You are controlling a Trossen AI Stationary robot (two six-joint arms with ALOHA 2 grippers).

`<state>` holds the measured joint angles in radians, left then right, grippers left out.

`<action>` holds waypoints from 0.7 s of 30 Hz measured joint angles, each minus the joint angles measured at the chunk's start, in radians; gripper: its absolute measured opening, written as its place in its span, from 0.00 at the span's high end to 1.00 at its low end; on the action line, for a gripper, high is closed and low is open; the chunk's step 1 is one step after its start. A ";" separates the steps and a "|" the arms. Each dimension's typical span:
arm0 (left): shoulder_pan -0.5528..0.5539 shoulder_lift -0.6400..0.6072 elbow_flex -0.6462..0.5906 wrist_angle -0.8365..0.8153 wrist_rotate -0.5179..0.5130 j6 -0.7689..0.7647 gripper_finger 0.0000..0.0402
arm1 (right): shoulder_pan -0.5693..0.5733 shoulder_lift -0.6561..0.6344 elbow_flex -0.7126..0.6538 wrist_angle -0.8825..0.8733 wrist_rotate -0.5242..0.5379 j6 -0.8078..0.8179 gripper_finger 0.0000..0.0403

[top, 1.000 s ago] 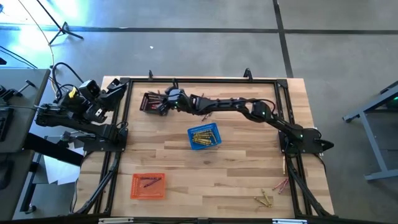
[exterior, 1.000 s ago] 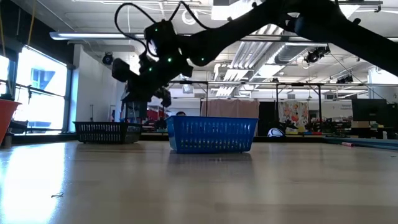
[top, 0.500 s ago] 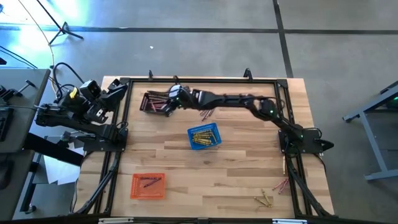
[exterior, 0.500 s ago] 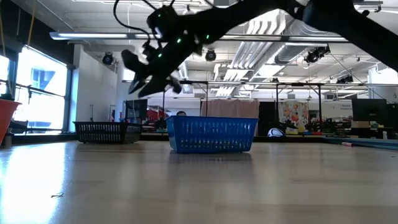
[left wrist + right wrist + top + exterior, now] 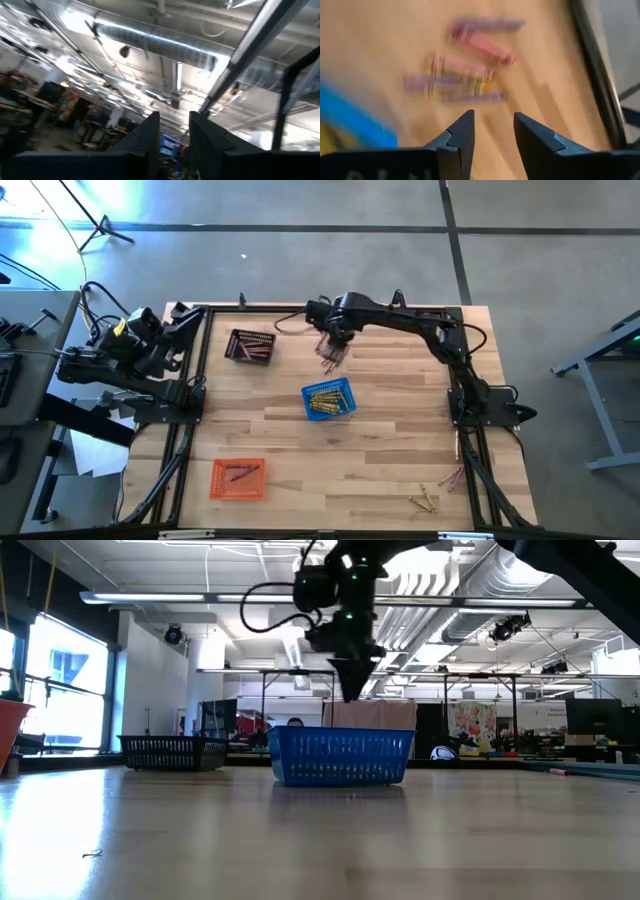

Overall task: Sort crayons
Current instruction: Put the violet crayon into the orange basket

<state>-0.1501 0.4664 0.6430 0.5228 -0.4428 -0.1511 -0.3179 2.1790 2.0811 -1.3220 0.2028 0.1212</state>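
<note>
Your right gripper (image 5: 330, 348) hung above a small loose pile of crayons (image 5: 331, 355) on the far middle of the table (image 5: 400, 450), just beyond the blue basket (image 5: 328, 400). Its fingers (image 5: 461, 137) stood apart with a clear gap and nothing between them (the wrist view shows only blurred pink and purple sticks on the wood past the tips). They touched nothing; in the low view the gripper (image 5: 352, 685) pointed down, well above the basket rim.

Your left gripper (image 5: 185, 320) waited off the far left corner of the table, aimed up at the ceiling. Its fingers (image 5: 145, 137) were a little apart and held nothing.

As for the rest of the crayons: the black basket (image 5: 250, 345) at far left held red-pink ones, the blue basket held yellow ones, and the orange basket (image 5: 238, 478) at near left held a few dark reddish ones. More lay loose near the table's near right corner (image 5: 430, 498).
</note>
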 joint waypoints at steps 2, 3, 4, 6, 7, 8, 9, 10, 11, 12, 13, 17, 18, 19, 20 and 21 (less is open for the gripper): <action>0.000 0.000 0.000 0.002 -0.047 0.034 0.78 | 0.003 0.002 -0.001 -0.043 -0.049 -0.197 0.71; 0.000 0.000 0.000 0.004 -0.073 0.050 0.78 | 0.005 0.002 -0.001 -0.040 -0.073 -0.308 0.71; 0.000 0.000 0.000 0.006 -0.100 0.064 0.78 | 0.007 0.002 -0.001 -0.035 -0.092 -0.417 0.73; 0.000 0.000 0.000 0.007 -0.152 0.075 0.78 | 0.006 0.002 -0.001 -0.012 -0.136 -0.622 0.75; 0.000 0.000 0.000 0.007 -0.175 0.075 0.78 | 0.002 0.002 -0.001 0.002 -0.155 -0.711 0.76; 0.000 0.000 0.000 0.007 -0.193 0.073 0.78 | -0.006 0.002 -0.001 0.014 -0.179 -0.784 0.78; 0.000 0.000 0.000 0.007 -0.202 0.065 0.78 | -0.014 0.003 -0.001 0.026 -0.206 -0.846 0.79; 0.000 0.000 0.000 0.007 -0.204 0.058 0.78 | -0.024 0.006 -0.001 0.038 -0.235 -0.895 0.80; 0.000 0.000 0.000 0.007 -0.204 0.052 0.78 | -0.035 0.011 -0.001 0.047 -0.267 -0.927 0.81; 0.000 0.000 0.000 0.007 -0.204 0.050 0.78 | -0.047 0.019 -0.001 0.048 -0.296 -0.947 0.81; 0.000 0.000 0.000 0.007 -0.204 0.051 0.78 | -0.060 0.027 -0.001 0.048 -0.318 -0.956 0.82; 0.000 0.000 0.000 0.007 -0.205 0.048 0.78 | -0.109 0.060 -0.001 0.042 -0.338 -0.921 0.83; 0.000 0.000 0.000 0.006 -0.205 0.049 0.78 | -0.118 0.068 -0.001 0.035 -0.337 -0.907 0.83; 0.000 0.000 0.000 0.007 -0.205 0.048 0.78 | -0.126 0.074 -0.001 0.031 -0.338 -0.901 0.83; 0.000 0.000 0.000 0.007 -0.205 0.048 0.78 | -0.132 0.079 -0.001 0.031 -0.339 -0.897 0.83; 0.000 0.000 0.000 0.006 -0.205 0.049 0.78 | -0.137 0.083 -0.001 0.032 -0.342 -0.886 0.83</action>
<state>-0.1497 0.4664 0.6430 0.5293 -0.6479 -0.1022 -0.4554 2.2616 2.0802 -1.2901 -0.1391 -0.7644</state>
